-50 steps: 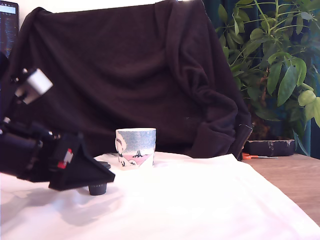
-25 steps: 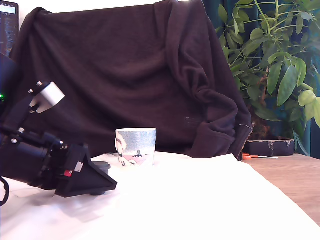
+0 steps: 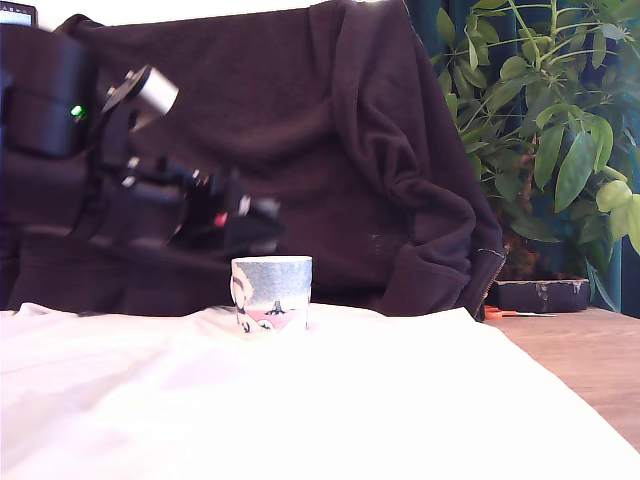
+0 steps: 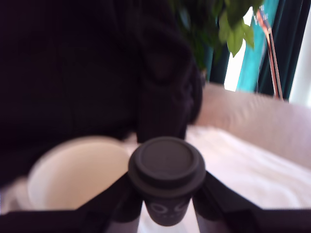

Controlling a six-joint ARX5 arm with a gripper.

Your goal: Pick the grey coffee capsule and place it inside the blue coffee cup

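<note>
The pale blue speckled mug [image 3: 272, 292] stands upright on the white cloth [image 3: 380, 400]. In the exterior view my gripper [image 3: 262, 222] hovers above the mug's rim, slightly to its left, blurred by motion. The grey coffee capsule cannot be made out there against the dark arm. The wrist view shows the dark grey capsule [image 4: 166, 170], lid toward the camera and white circles on its side, clamped between my gripper [image 4: 167, 206]'s black fingers [image 4: 119, 201]. The mug [image 4: 77, 170]'s white inside gapes just beyond and to one side of the capsule.
A dark brown blanket [image 3: 330, 150] drapes over the backdrop behind the mug. A leafy plant [image 3: 550, 120] fills the exterior view's right. Bare wooden table [image 3: 590, 350] shows right of the cloth, with a dark flat object [image 3: 540, 295] and orange scissors [image 3: 505, 313].
My arm has lifted off the cloth at the exterior view's left and swung up and right to just above the mug. The capsule has left the cloth and is in my fingers.
</note>
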